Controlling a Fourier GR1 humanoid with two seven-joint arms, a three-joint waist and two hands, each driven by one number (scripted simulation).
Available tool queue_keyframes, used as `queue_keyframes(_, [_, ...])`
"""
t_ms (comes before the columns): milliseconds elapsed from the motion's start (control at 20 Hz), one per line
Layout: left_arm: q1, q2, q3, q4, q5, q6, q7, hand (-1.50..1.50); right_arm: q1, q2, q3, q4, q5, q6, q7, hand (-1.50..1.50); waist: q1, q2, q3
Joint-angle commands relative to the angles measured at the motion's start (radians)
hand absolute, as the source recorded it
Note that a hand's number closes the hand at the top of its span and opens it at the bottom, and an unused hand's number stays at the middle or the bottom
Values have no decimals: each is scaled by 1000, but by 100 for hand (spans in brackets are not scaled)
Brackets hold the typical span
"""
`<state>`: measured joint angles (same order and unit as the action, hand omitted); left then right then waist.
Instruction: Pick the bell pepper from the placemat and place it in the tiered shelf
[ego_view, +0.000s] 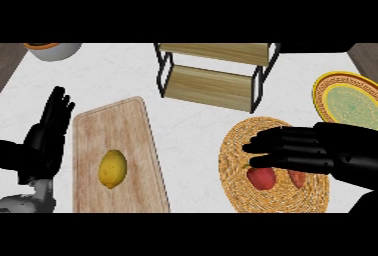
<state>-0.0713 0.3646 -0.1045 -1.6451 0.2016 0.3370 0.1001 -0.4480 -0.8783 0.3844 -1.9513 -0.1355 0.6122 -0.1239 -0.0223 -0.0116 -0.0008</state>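
A red bell pepper (261, 178) lies on the round woven placemat (238, 150) at the lower right. My right hand (310, 149) reaches in from the right and hovers just over the pepper, fingers fairly straight and pointing left, hiding part of it. The tiered shelf (214, 75) with black frame and wooden boards stands at the top centre, both boards bare. My left hand (46, 132) rests open at the left edge, fingers up.
A wooden cutting board (133, 135) with a yellow lemon (112, 169) on it lies left of centre. A yellow-rimmed green plate (351, 100) sits at the right edge. A grey bowl (53, 50) stands at the top left.
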Motion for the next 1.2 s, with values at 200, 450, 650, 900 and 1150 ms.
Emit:
queue_keyframes(200, [46,-2,19,-13,18,-27,-25,0,40,-65,101,-303,370,-69,242,-150,7,2,0])
queue_keyframes(450, [29,-17,18,-2,-2,-44,-24,0,111,56,241,-352,554,-68,416,-150,21,9,0])
queue_keyframes(650, [1,-16,29,0,-7,-49,-18,0,142,92,367,-279,834,-134,393,-150,25,11,1])
queue_keyframes(900, [-19,-21,15,-59,-44,-8,78,0,145,47,366,-313,946,-52,472,-150,22,8,1])
queue_keyframes(1150, [-16,-75,4,-46,-78,-13,65,0,218,114,313,-158,1030,-158,334,-150,22,11,1])
